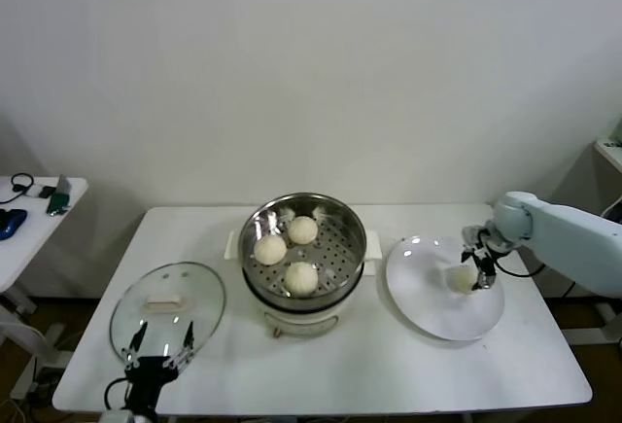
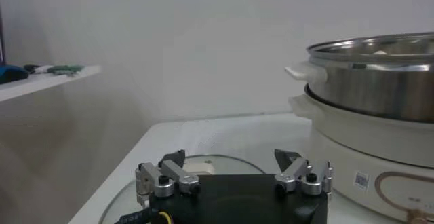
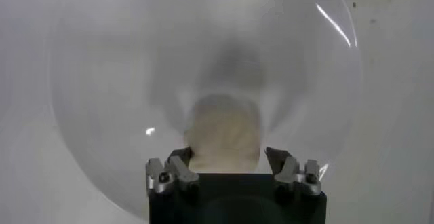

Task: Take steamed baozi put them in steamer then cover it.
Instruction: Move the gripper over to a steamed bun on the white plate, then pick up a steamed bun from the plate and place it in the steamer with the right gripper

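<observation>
Clear round glass cover (image 1: 167,309) beside shiny perforated steel steamer (image 1: 303,243).

You had a steamer (image 1: 335,224) of shiny stainless steel with a perforated metal floor, sitting on a smooth, glossy white plastic base (image 1: 303,323). The baozi (image 1: 301,277) in it looked matt, smooth and doughy. On your near left, the cover (image 1: 167,306) was clear glass with a metal rim. On your right, the white plate (image 1: 437,316) looked glossy. The white surface (image 1: 389,365) looked smooth and matt.
</observation>
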You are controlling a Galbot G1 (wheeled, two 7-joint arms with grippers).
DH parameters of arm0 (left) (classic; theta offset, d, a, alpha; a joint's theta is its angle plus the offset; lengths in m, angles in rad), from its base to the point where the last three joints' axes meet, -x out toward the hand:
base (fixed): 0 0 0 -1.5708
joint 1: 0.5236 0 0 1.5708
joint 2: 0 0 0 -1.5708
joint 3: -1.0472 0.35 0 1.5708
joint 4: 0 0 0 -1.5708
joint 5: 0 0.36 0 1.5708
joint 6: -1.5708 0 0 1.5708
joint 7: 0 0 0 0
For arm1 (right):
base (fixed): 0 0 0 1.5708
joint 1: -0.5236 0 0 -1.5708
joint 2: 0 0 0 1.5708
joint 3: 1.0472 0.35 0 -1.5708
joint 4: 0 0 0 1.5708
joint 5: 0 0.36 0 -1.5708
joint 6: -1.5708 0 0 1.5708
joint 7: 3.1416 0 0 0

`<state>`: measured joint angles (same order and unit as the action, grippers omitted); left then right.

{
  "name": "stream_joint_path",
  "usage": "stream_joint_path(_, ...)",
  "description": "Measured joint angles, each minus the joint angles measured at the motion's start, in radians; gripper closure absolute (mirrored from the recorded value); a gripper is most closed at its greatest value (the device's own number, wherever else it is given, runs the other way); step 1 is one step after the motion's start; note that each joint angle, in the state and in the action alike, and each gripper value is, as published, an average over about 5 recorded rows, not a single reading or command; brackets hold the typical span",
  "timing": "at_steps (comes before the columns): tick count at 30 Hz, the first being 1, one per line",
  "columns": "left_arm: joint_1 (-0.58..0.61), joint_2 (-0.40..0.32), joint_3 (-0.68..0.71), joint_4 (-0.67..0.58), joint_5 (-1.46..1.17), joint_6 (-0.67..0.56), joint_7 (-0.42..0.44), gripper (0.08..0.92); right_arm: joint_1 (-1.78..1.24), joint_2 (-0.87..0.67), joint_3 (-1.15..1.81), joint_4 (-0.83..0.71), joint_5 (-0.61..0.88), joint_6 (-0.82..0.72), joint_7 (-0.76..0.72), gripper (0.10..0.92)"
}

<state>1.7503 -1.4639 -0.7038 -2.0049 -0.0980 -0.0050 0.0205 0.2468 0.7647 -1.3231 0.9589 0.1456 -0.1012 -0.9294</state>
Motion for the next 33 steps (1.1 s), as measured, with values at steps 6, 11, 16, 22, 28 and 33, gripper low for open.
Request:
stream_joint_path(6, 0.0, 0.0, 0.0, 0.0, 0.0, 0.001, -0.001, 0.177, -0.001, 0.006, 0.01, -0.007, 0.002, -0.002, -0.009, 0.37)
stream_joint_path(11, -0.001, -0.002, 0.003, 0.0, 0.0, 0.002, -0.002, 0.177, 0.024, 0.005, -0.004, -0.001, 0.021, 0.002, -0.023, 0.394)
stream_joint_path(16, 0.0, -0.004, 0.004, -0.001, 0.0, 0.002, -0.002, 0.177, 0.087, 0.001, -0.048, 0.019, 0.068, 0.001, -0.044, 0.397)
stream_joint_path(22, -0.001, -0.004, 0.005, -0.003, 0.001, 0.003, -0.002, 0.177, 0.234, 0.009, -0.144, 0.091, 0.17, -0.013, -0.068, 0.398)
stream_joint_path(28, -0.003, -0.001, 0.008, -0.01, 0.002, 0.003, -0.002, 0.177, 0.451, 0.044, -0.272, 0.205, 0.306, -0.036, -0.089, 0.397)
stream_joint_path(33, -0.001, 0.004, 0.012, -0.019, 0.001, 0.003, -0.002, 0.177, 0.624, 0.106, -0.335, 0.297, 0.436, -0.067, -0.094, 0.397)
